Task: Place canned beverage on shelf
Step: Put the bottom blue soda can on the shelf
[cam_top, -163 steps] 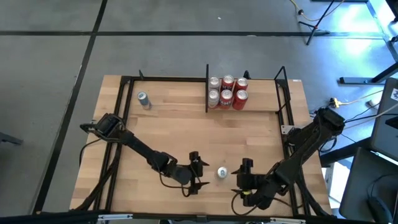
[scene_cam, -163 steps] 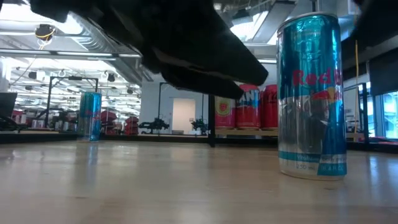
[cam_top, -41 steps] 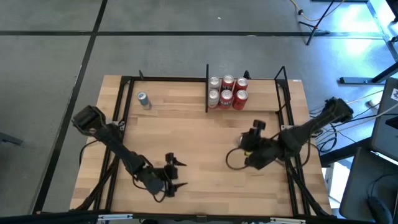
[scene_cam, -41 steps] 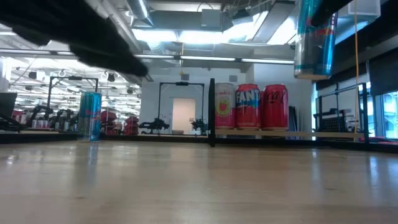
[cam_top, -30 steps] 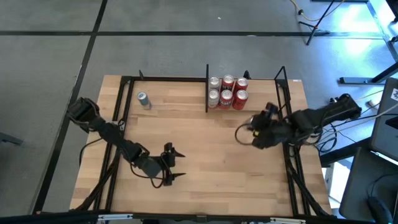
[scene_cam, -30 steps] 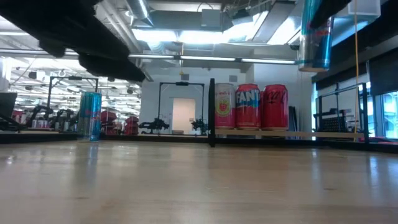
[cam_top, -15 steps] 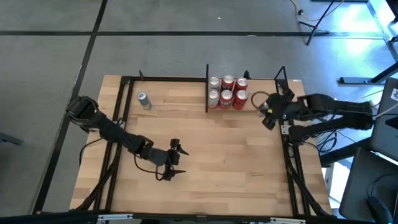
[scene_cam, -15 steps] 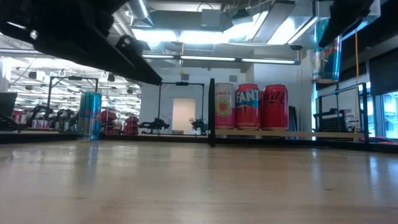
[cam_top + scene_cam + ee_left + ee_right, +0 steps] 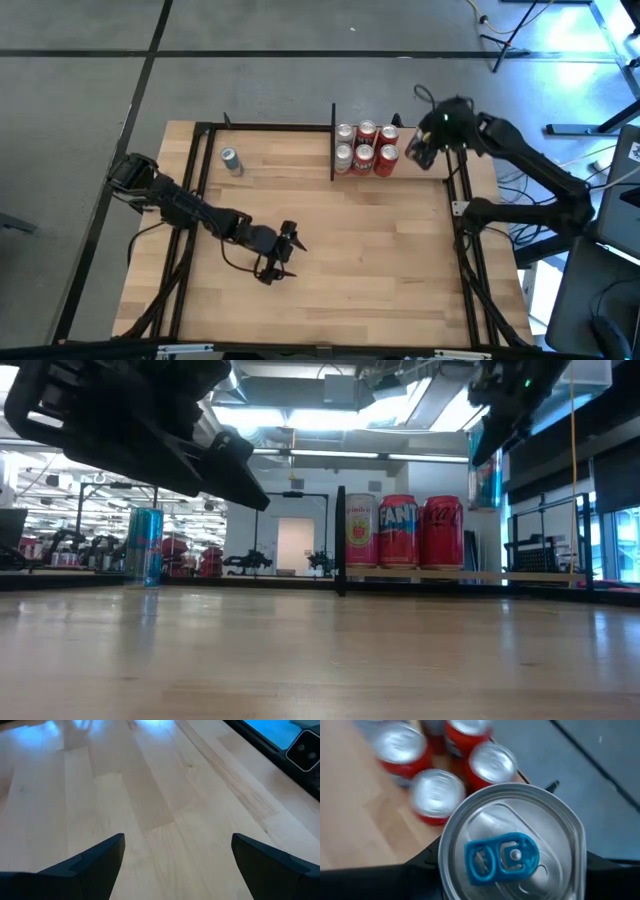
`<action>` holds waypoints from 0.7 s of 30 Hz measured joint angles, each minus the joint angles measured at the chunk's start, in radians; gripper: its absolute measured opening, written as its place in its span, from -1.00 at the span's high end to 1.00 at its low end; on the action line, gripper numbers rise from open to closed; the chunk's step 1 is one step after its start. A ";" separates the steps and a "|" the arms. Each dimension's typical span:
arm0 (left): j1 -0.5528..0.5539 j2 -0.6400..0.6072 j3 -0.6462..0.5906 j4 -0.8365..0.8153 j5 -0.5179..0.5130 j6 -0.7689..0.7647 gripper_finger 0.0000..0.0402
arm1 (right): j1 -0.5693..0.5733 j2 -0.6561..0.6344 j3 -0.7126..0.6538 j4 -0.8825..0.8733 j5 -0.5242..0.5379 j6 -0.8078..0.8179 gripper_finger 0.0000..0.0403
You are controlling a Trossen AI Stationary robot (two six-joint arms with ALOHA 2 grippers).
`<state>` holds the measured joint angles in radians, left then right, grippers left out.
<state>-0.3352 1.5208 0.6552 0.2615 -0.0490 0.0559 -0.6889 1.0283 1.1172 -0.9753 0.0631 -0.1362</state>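
My right gripper [image 9: 413, 150] is shut on a blue-and-silver can [image 9: 487, 475], held over the right part of the shelf [image 9: 425, 172], just right of several red cans [image 9: 365, 147] that stand on its wood floor. The can's silver top with a blue tab [image 9: 502, 856] fills the right wrist view. The black divider plate [image 9: 332, 142] edges the shelf on the left. My left gripper [image 9: 285, 255] is open and empty over the middle of the table; its fingers [image 9: 90, 865] stand wide apart. My right gripper pinches the can's side wall just under the top rim [image 9: 445, 865] between its two fingers, one on each side. The fingers come from above, slanting down. The can hangs roughly upright, top up, its bottom [image 9: 487, 505] clear of the shelf floor.
A second blue can [image 9: 231, 160] stands at the table's far left, outside the shelf. Black posts [image 9: 455, 135] and rails frame the table's edges. Bare wood lies between the two arms.
My right gripper has carried the can from the table's right side toward the far edge, turning as it went, and now stands over the shelf beside the red cans. My left gripper has moved a little toward the table's left edge, still open.
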 joint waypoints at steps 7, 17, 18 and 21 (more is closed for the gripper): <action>0.017 0.000 0.000 -0.003 0.011 0.001 -0.76 | -0.229 0.152 0.000 0.071 -0.191 -0.110 0.00; 0.012 0.000 0.000 -0.007 0.011 -0.033 -0.76 | -0.250 0.286 0.000 0.164 -0.209 -0.181 0.00; 0.007 0.000 0.000 -0.007 0.011 -0.035 -0.76 | -0.250 0.295 0.000 0.167 -0.210 -0.187 0.00; -0.002 0.000 0.000 -0.007 0.011 -0.035 -0.76 | -0.252 0.318 0.000 0.171 -0.213 -0.191 0.00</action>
<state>-0.3369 1.5208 0.6552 0.2546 -0.0380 0.0205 -0.9413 1.3458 1.1172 -0.8040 -0.1497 -0.3268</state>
